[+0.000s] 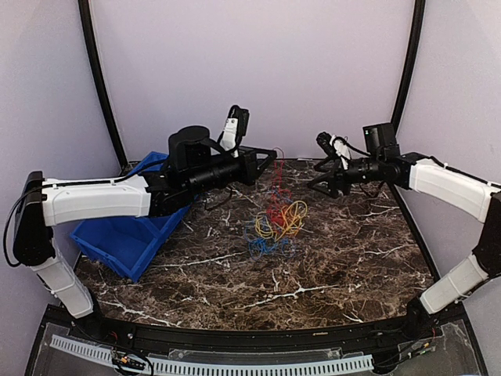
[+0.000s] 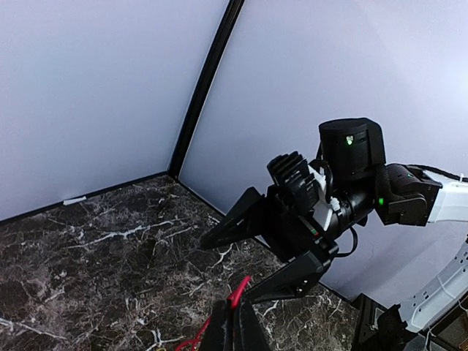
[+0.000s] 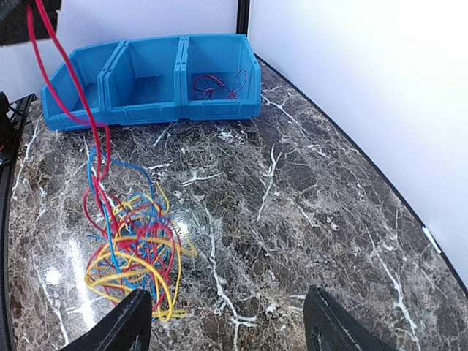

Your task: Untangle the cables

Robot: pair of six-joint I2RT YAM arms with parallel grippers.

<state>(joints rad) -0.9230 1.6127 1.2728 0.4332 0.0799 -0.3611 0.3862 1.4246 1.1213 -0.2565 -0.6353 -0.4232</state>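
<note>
The cables lie in a red, blue and yellow-orange tangle (image 1: 275, 225) at mid table, and also show in the right wrist view (image 3: 131, 252). My left gripper (image 1: 272, 157) hangs above the tangle's far side, shut on the red cable (image 2: 242, 287). That red cable (image 3: 69, 102) rises taut from the pile to the gripper, with a blue strand following it partway up. My right gripper (image 1: 319, 182) is open and empty, in the air just right of the tangle. Its fingers (image 3: 135, 322) stand wide apart, the left one over the tangle's edge. It faces the left gripper (image 2: 235, 313).
A blue bin (image 1: 129, 243) with three compartments sits at the table's left side, under the left arm. In the right wrist view its right compartment (image 3: 219, 106) holds a thin red-purple wire (image 3: 218, 84). Grey walls close in behind and to both sides.
</note>
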